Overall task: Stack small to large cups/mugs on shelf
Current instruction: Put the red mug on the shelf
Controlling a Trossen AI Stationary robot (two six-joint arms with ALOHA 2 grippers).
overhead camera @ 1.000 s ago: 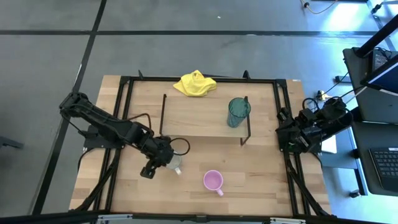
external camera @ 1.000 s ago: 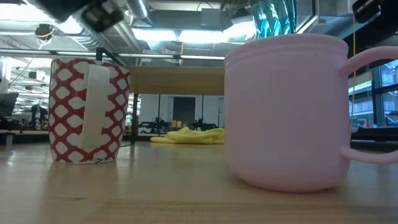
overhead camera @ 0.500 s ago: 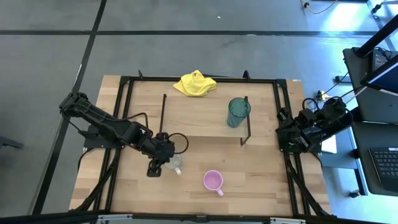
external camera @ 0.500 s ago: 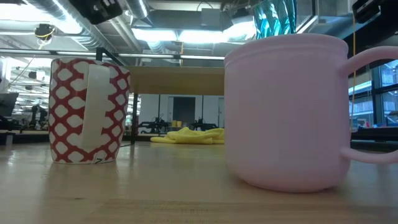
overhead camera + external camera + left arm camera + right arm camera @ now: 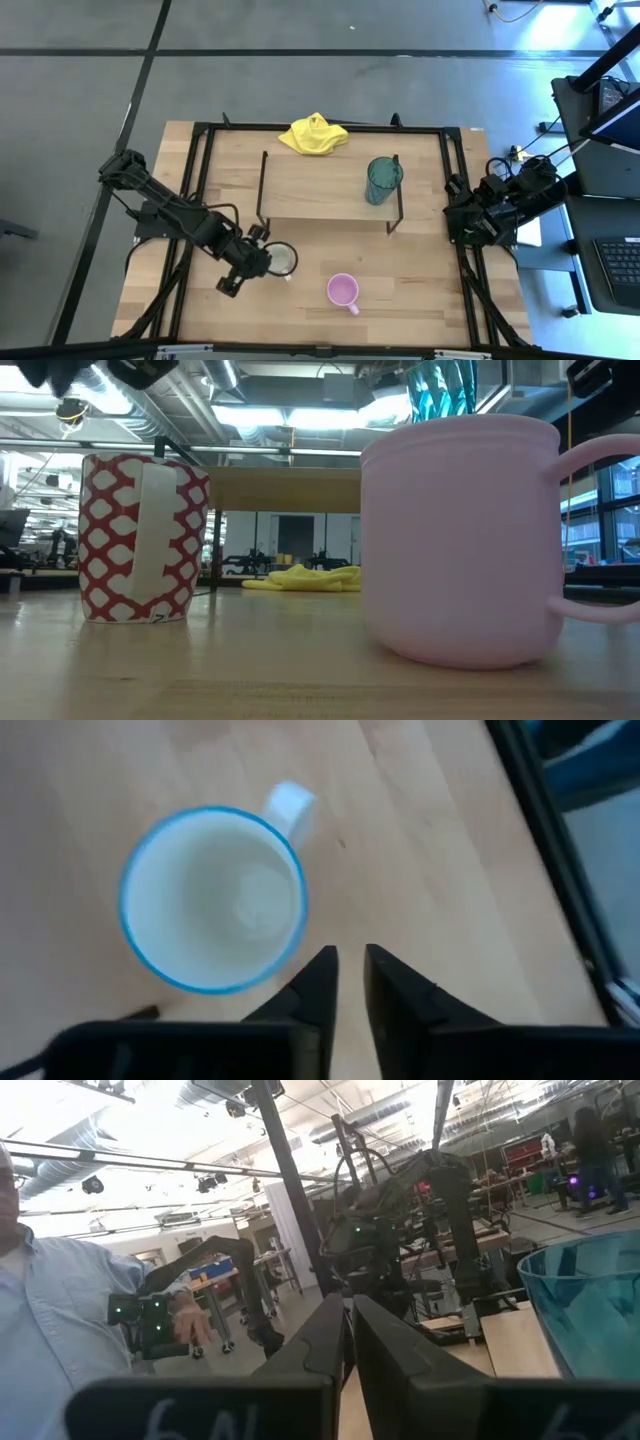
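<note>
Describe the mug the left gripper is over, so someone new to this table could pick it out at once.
On the wooden table, look in front of the shelf, by its left end, under the left gripper. The white mug there has a red lattice pattern outside; the pink mug beside it is plain.

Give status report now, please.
Left end effector opening, empty, above white mug. Right end effector shut, parked at table edge. Teal cup on shelf. Nothing in the way.
</note>
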